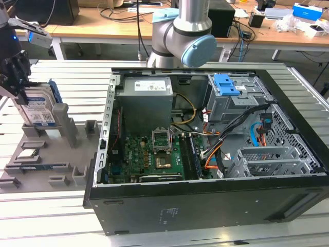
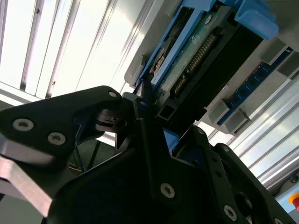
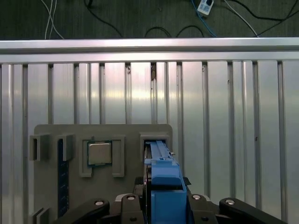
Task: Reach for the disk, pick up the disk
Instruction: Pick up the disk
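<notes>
Between the jaws of the gripper point(image 1: 18, 85) stands the disk point(image 1: 42, 110), upright on its edge in a slot of a grey holder plate point(image 3: 131, 130). The jaws are drawn in narrow against the disk's two broad faces. In the first wrist view its blue bracket point(image 3: 163, 179) fills the space between them with no gap to be seen, so the grip looks made. In the second wrist view the disk's green circuit board point(image 2: 196, 65) and connector row sit right ahead of the gripper. Beneath the gripper, the disk's lower edge seems to rest in the holder's slot, so the reach appears finished and the lift not yet done. Just beside the gripper, on the same plate, lie a square processor chip point(image 3: 99, 153) and a dark memory stick point(image 3: 60, 177). Well away from the gripper, an open computer case point(image 1: 205, 211) lies on the ribbed metal table point(image 1: 51, 216).
</notes>
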### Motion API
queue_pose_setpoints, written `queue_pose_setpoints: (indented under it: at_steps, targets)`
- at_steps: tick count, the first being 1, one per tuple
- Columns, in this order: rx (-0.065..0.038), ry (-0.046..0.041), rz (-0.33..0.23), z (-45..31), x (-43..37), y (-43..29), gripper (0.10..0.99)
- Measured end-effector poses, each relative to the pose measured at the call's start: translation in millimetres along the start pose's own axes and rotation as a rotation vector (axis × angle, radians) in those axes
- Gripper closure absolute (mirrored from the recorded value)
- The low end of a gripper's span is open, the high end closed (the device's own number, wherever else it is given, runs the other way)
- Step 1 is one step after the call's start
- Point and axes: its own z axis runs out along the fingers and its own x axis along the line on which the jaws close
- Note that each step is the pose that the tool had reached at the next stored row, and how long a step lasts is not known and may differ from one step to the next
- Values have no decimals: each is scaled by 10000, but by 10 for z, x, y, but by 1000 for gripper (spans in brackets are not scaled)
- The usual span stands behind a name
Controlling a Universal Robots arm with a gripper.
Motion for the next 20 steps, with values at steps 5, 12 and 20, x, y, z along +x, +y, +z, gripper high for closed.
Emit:
queue_pose_setpoints:
  at_steps: [5,12,20]
  targets:
    - [-1,0,0,-74,0,2,718]
    - [0,-1,0,-186,1,3,718]
    - [0,0,0,-388,2,6,718]
